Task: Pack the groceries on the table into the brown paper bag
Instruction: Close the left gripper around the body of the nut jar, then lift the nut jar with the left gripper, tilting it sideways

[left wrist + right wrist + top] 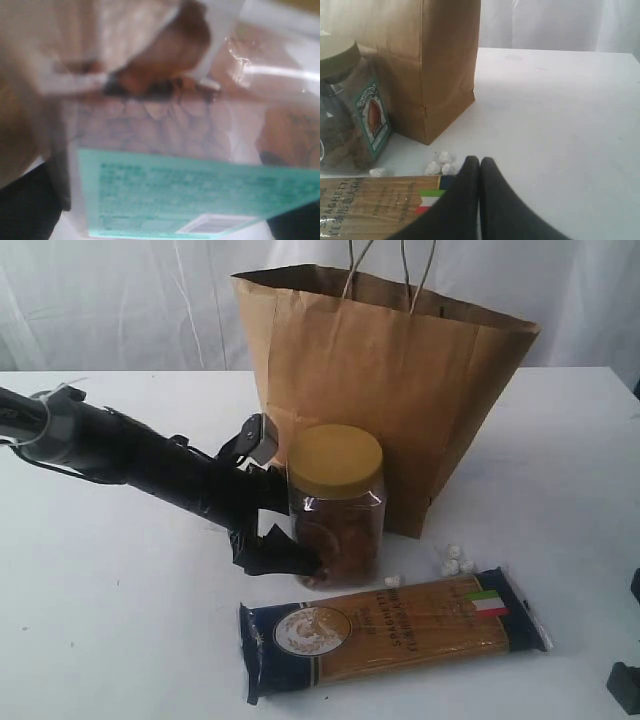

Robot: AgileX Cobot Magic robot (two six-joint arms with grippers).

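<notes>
From my station I count a little cluster of white pellets [456,561], three as far as I can make out, lumpy and touching one another. A lone pellet [392,581] lies near them but apart, off to the left in the exterior view. The right wrist camera picks up the same four, the cluster loosely bunched with one pellet atop or behind the other two; I cannot tell which. Behind everything hangs a white curtain [120,300], its folds running vertically, filling the whole background.
</notes>
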